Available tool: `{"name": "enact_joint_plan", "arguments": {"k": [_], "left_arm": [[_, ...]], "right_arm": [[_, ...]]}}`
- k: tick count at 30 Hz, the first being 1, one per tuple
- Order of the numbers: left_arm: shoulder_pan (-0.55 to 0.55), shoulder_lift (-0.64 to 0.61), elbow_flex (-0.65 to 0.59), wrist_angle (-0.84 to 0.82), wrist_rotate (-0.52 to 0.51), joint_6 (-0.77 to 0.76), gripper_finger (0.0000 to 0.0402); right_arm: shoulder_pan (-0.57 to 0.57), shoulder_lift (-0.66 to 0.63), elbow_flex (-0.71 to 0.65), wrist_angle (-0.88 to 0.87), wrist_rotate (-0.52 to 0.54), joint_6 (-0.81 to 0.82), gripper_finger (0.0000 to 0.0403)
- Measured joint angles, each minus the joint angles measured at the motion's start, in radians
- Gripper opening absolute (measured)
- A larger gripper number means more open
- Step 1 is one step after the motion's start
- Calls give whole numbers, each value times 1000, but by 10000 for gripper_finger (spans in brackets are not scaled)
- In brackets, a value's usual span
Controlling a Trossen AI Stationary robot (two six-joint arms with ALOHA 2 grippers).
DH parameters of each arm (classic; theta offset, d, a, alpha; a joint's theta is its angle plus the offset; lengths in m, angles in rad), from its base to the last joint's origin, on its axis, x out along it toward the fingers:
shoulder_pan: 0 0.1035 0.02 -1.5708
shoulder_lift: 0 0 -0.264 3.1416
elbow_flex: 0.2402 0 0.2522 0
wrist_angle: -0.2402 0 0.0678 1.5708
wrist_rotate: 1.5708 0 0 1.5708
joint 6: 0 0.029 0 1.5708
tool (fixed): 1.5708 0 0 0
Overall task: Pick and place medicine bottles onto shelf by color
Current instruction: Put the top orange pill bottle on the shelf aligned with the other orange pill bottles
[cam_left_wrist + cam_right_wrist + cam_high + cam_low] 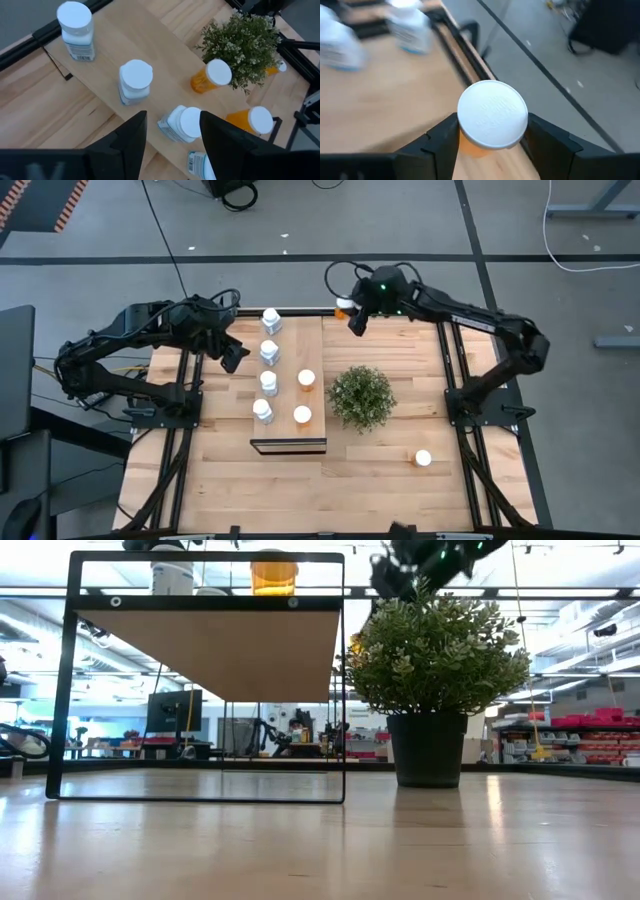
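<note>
From above we see the long light-wood shelf [312, 340] with its dark front edge running near to far down the middle of the slatted wooden table [220, 490]. Four white-bodied pill bottles with white caps stand in a row along the shelf's left side: the farthest white bottle [271, 321], a second white bottle [269, 352], a third white bottle [269, 383] and the nearest white bottle [262, 411]. On the shelf's right side stand two orange-bodied bottles with white caps, the farther orange bottle [306, 380] and the nearer orange bottle [302, 416]. A bushy green potted plant [361, 396] sits just right of the shelf, and a lone orange bottle [423, 458] stands on the table at the near right, well apart from the shelf.

Our right gripper [352, 313] hangs at the shelf's far right corner. In its wrist view its two dark fingers [547, 142] press on either side of an orange bottle with a round white cap [492, 116], so we have that bottle clamped between them, above the light wood of the far end.

Our left gripper [232, 356] hovers just left of the shelf, beside the row of white bottles. Its fingers [131, 135] stand apart with nothing between them; the white bottles show below through the gap.
</note>
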Motion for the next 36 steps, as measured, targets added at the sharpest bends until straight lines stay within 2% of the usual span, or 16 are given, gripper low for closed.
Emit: {"name": "enact_joint_plan", "arguments": {"k": [4, 10, 14, 21, 26, 30, 32, 36], "left_arm": [[0, 0, 0, 2, -17, 4, 190], [0, 3, -1, 14, -24, 27, 190], [0, 3, -1, 27, -24, 40, 190], [0, 3, -1, 26, -24, 41, 190], [0, 3, -1, 25, -24, 42, 190], [-1, 3, -1, 22, -24, 43, 190], [-1, 3, -1, 22, -24, 43, 190], [0, 3, -1, 21, -24, 43, 190]], "right_arm": [[107, -28, 1, 35, 14, 5, 218], [231, 42, 1, 151, 153, 12, 218], [242, 93, 1, 224, 195, 55, 218], [231, 164, 46, 260, 198, 57, 218], [230, 255, 210, 184, 195, 18, 218], [217, 346, 347, -4, 194, 21, 218], [209, 380, 391, -71, 191, 29, 218], [200, 414, 436, -98, 180, 50, 218]]}}
